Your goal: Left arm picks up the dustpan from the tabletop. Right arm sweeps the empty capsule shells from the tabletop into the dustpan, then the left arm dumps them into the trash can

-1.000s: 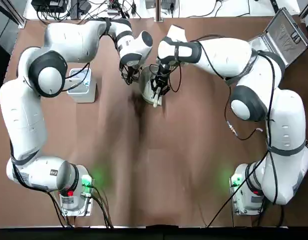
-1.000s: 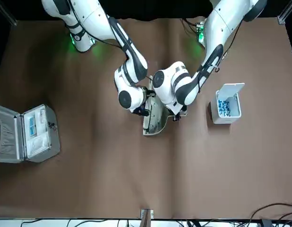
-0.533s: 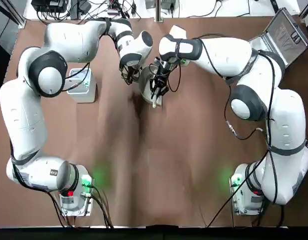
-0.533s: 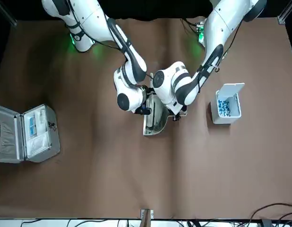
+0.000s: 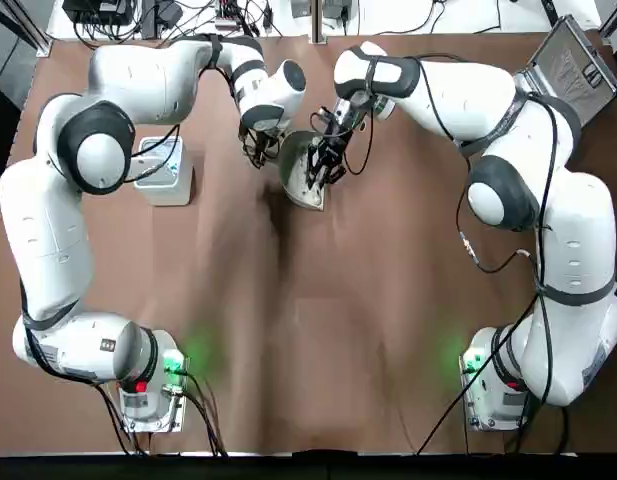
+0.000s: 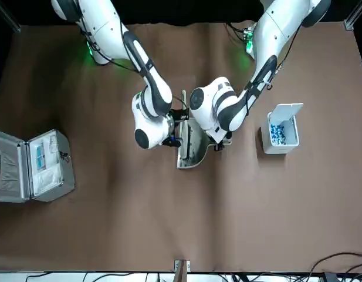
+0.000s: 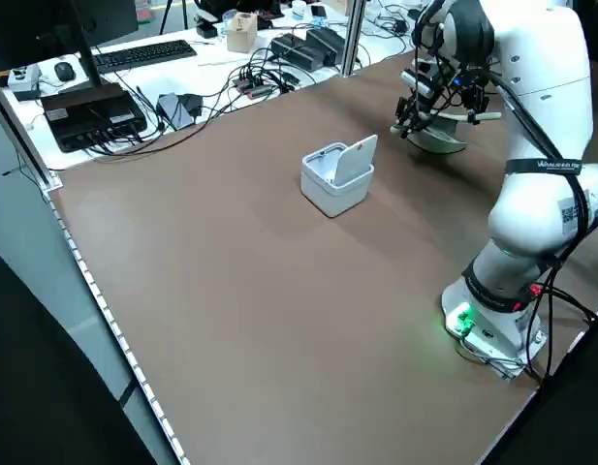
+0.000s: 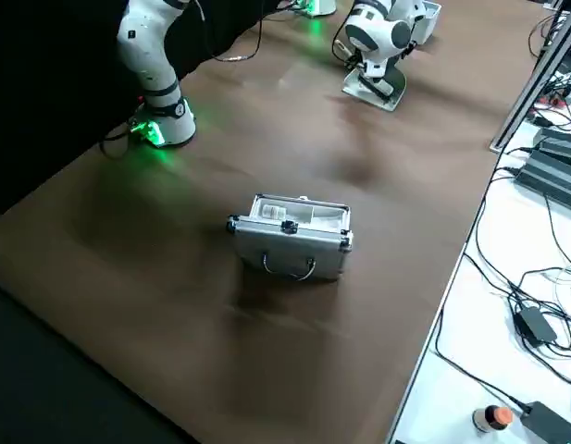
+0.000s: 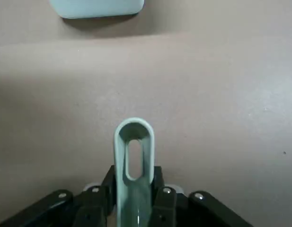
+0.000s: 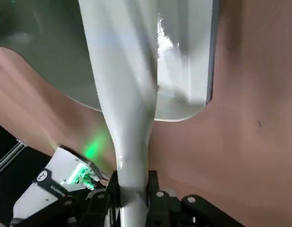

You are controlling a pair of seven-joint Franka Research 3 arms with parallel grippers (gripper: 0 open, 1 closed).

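Left end effector (image 9: 132,208) grips the dustpan (image 5: 300,172) handle; right end effector (image 10: 131,198) (over the pan) clamps the brush (image 10: 122,94).

Dustpan (image 6: 190,150): pale cream scoop, held above the tabletop (image 6: 110,223) at mid-table far side, handle (image 9: 133,156) clamped in the left gripper (image 9: 131,208). Brush (image 10: 124,109): white, held by the right gripper (image 10: 131,201), head inside the pan. Trash can (image 6: 280,134): light grey, flap lid raised, bluish capsule shells (image 6: 277,133) inside.
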